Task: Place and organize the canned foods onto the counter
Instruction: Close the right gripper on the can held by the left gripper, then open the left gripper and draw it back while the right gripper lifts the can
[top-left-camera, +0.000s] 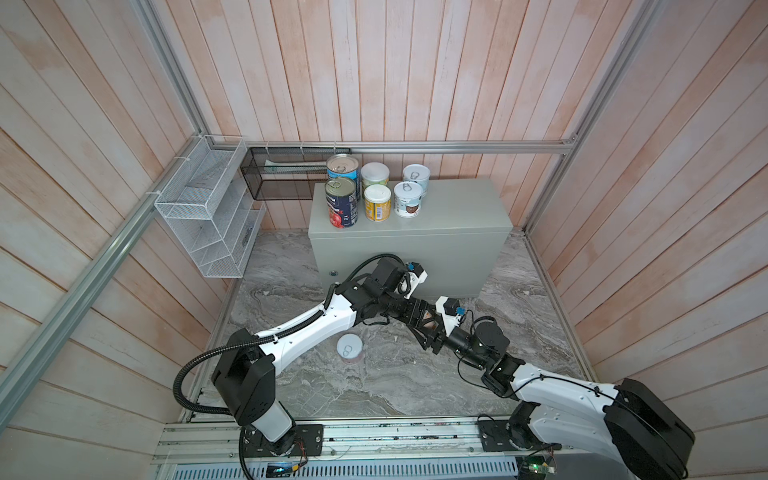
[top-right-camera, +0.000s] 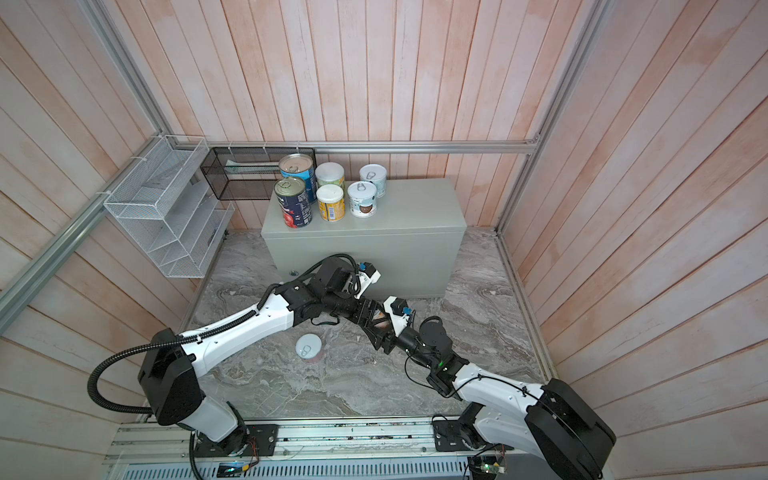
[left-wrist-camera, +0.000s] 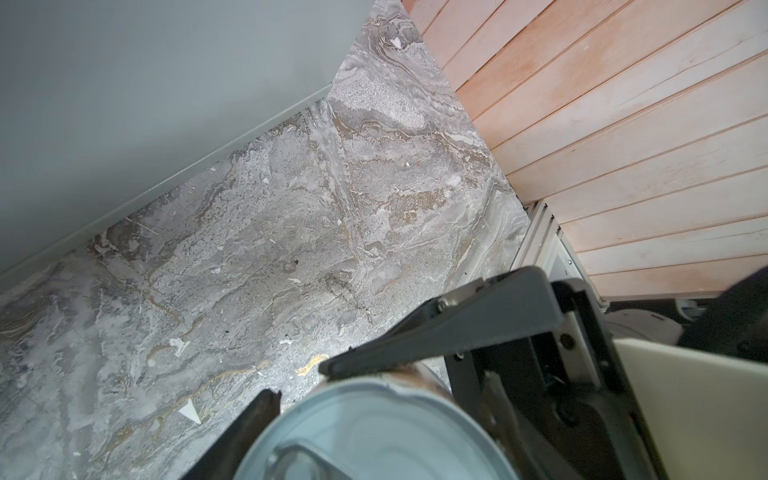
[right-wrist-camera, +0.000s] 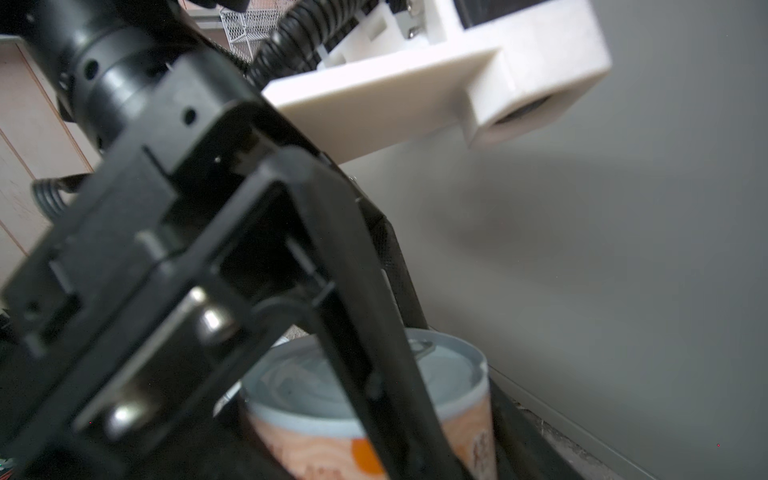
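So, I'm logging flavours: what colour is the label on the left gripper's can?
Peach with an orange spot; the can shows best in the right wrist view.

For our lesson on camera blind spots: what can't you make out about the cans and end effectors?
- Held can: in both top views, buried between the end effectors; in the right wrist view, label cut by the frame edge and crossed by the left end effector's finger.
- Right end effector: grip undecidable, its fingers barely in frame.
- Floor can: top views show mainly its lid.
- Light blue can: label blocked by navy can.
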